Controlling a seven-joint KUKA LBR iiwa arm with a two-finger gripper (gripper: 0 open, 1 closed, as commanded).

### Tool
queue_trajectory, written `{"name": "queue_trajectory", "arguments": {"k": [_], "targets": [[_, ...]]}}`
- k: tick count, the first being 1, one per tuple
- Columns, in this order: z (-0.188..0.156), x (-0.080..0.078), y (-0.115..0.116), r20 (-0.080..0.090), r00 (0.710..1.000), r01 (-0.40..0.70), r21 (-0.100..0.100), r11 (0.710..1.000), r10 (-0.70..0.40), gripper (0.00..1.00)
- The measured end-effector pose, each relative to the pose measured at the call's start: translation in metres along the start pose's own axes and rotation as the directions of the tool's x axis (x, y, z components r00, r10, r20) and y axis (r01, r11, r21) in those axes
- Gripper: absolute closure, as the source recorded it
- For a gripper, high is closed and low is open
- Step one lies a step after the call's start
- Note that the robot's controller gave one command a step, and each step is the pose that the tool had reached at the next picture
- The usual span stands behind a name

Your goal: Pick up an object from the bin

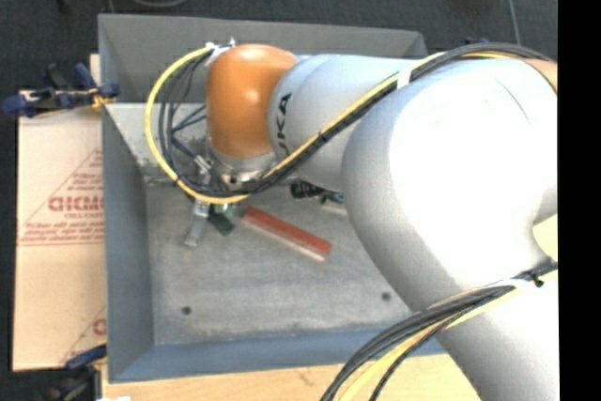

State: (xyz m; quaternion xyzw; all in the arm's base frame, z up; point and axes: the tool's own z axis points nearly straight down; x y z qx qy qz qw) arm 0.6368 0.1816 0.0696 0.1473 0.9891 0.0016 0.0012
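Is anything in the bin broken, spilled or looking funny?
Nothing stands out. A red stick lies flat on the bin floor, slanted. A small green thing sits right by the gripper, and a dark thing peeks out from under the arm. None looks broken or spilled.

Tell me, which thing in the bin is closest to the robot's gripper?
The small green thing, right beside the gripper; the long red stick lies farther right.

big arm [451, 174] covering the whole right side of the bin [124, 277], small green thing [224, 220] half tucked under the tool [205, 223], dark bit [315, 193] mostly under the arm, honestly no idea what it is
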Motion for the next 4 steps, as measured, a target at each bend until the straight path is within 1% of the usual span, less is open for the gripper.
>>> {"name": "queue_trajectory", "arguments": {"k": [2,3,4], "targets": [[-0.002,-0.003,0.001,0.003,1.000,-0.005,-0.002,1.000,0.005,0.00],[-0.002,-0.003,0.001,0.003,1.000,-0.006,-0.002,1.000,0.006,1.00],[-0.040,-0.005,0.001,0.004,1.000,-0.008,-0.002,1.000,0.008,1.00]]}}
